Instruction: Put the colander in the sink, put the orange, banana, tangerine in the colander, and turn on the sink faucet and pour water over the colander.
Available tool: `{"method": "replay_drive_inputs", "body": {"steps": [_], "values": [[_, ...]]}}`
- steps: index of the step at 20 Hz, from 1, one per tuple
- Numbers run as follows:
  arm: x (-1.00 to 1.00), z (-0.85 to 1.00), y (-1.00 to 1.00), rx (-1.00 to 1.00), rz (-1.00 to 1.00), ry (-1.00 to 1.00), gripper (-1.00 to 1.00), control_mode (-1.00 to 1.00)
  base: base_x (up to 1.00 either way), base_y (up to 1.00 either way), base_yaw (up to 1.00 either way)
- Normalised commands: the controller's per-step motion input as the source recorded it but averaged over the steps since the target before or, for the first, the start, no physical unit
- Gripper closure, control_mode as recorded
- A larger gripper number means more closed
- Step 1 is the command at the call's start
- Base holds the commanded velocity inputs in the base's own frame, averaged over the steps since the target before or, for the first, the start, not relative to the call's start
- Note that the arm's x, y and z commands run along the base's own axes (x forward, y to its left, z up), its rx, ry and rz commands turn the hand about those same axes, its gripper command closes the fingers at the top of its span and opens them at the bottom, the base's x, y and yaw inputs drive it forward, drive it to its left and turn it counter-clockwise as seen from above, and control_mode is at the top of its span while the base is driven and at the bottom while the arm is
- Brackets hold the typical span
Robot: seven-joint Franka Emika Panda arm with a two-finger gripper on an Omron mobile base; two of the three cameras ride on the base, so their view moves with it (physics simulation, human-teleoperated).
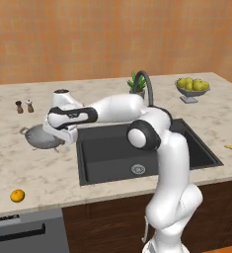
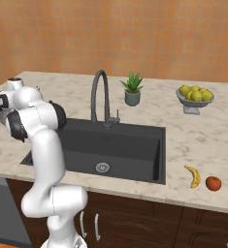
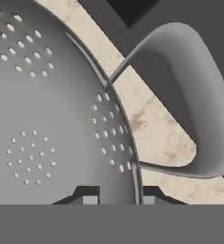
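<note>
Pincer closed on the colander's rim, close up

The colander (image 3: 46,119) takes up the left and centre: a grey metal bowl seen from above, its inner wall dotted with clusters of small pale holes, one round cluster low on the left and a band of holes following the curve of the rim. The pincer (image 3: 117,196) sits at the bottom, one dark fingertip inside the rim and the other just outside it, the rim passing between them. A wide loop handle (image 3: 189,95) arches out from the rim to the right, over the pale marbled table (image 3: 151,128). The dark sink (image 3: 132,9) edge lies along the top right.
</note>
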Motion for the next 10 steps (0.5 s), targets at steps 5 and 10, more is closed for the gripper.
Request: {"method": "replay_drive_inputs", "body": {"steps": [5, 10], "values": [[-0.68, 0.40, -0.55, 0.00, 0.00, 0.00, 1.00, -1.00, 0.00, 0.00, 0.00], [-0.73, 0.26, -0.71, 0.03, 0.00, -0.06, 1.00, -1.00, 0.00, 0.00, 0.00]]}}
